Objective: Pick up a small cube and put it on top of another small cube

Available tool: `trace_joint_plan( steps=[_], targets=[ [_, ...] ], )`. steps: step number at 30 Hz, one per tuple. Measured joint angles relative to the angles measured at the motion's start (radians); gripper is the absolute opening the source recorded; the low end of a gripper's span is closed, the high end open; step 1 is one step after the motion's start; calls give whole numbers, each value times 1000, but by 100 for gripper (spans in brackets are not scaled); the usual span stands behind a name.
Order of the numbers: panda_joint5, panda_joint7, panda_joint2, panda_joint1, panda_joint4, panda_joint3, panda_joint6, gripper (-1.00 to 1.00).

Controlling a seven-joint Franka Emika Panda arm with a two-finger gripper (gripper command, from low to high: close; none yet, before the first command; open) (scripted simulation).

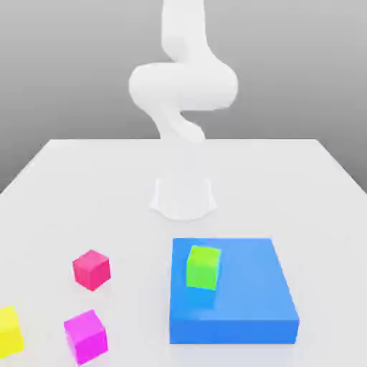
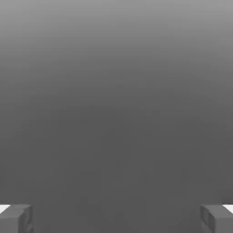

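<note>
The small crimson-pink cube (image 1: 91, 269) rests on the white table at the exterior view's left, in front of the arm's base. A purplish magenta cube (image 1: 86, 336) lies nearer the front edge, and a yellow cube (image 1: 9, 331) sits at the far left edge. A green cube (image 1: 203, 267) stands on a flat blue block (image 1: 244, 301). In the hand view my gripper (image 2: 116, 218) is open, its two grey fingertips (image 2: 16, 218) far apart with nothing between them, facing plain grey background.
The white arm (image 1: 183, 89) rises from its base (image 1: 183, 195) at the table's middle and leaves the frame at the top. The blue block is a low raised platform at the front right.
</note>
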Motion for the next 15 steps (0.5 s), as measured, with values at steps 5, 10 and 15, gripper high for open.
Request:
trace_joint_plan(
  steps=[5, 10, 15],
  targets=[
    [-66, 52, 159, -100, -120, -14, 112, 0],
    [-116, 92, 312, -185, -235, -57, 219, 0],
    [-137, 109, 461, -259, -350, -118, 329, 0]
  ],
)
